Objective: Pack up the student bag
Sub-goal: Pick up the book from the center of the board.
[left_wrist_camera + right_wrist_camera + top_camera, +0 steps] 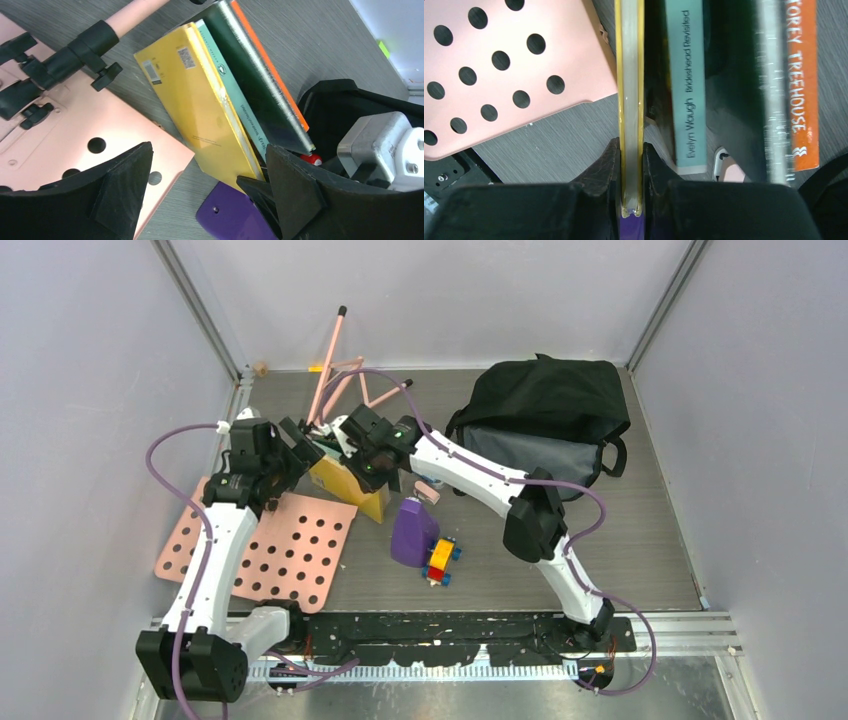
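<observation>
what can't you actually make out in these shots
Orange book: right wrist view, title start cut off by the top edge.
Yellow book: left wrist view, cover print too small to read.
Student bag: top view, its own folds hide any opening.
Dark green book: right wrist view, blurred.

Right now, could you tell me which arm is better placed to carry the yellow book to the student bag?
Right: the right gripper pinches the yellow book and the student bag lies on that side; the left gripper hangs open, holding nothing.
</observation>
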Tool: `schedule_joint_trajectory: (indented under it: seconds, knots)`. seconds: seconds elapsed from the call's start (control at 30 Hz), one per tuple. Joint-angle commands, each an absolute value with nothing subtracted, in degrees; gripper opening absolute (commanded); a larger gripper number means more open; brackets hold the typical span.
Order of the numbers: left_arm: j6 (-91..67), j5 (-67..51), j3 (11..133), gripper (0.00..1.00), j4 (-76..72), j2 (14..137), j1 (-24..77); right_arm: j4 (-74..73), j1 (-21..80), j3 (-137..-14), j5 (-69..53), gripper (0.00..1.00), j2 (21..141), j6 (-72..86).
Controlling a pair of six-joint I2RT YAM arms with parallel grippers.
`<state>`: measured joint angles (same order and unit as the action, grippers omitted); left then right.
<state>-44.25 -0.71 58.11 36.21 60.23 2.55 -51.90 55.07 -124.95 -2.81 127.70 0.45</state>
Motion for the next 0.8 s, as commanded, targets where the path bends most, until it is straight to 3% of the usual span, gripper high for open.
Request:
schedule_joint_trajectory:
  seconds: [0.0,0.1,0.47,0.77]
  knots:
    - [-42.54,3.83,61.09,0.86,38.53,57.12,2.04,-50.58,55.92,-129.06,-1.13,0.06,126.63,0.31]
    - [-40.98,8.42,63.09,0.86,39.52,54.21,2.03,-48.84,56.06,-129.02,-3.61,0.01,123.74,1.34]
    - [-30.74,15.58,79.09,0.90,43.94,50.76,2.02,-41.07,56.01,-130.37,-4.03,0.00,113.76,6.26]
    - [-29.42,-3.43,82.59,0.94,32.14,52.69,2.02,-42.55,48.31,-138.15,-6.86,0.00,110.16,16.67]
